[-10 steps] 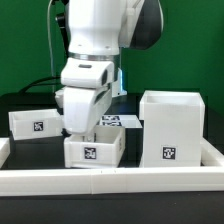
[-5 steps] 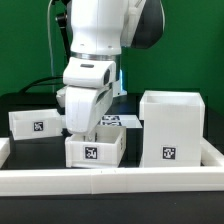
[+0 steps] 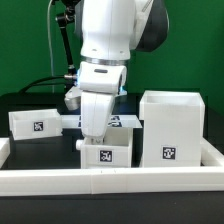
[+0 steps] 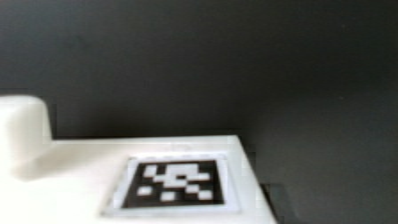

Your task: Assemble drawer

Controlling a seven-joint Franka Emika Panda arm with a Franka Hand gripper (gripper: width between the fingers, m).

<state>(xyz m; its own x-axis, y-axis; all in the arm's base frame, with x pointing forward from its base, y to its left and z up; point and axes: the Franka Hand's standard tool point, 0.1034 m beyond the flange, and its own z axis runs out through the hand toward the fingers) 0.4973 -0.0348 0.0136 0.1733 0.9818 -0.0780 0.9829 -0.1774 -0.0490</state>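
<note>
- At the far left of the worktop [image 3: 28, 150], the left tray [image 3: 37, 122] of the drawer is seen lying loose, well apart from the casing.
- In the middle, near the front rim [image 3: 110, 181], the middle tray [image 3: 106, 156] is entered from above by the gripper [image 3: 95, 138], which is judged to be clenched on the tray's wall. In the wrist view, the tray's white knob is seen against the white plastic beside the tag.
- Just behind this tray, the marker board [image 3: 122, 121] is partly seen.
- At the right, the casing [image 3: 172, 128] stands upright with its open side upward; no tray is seen in it.
- Nothing is judged joined yet: 2 trays are left to be inserted.
</note>
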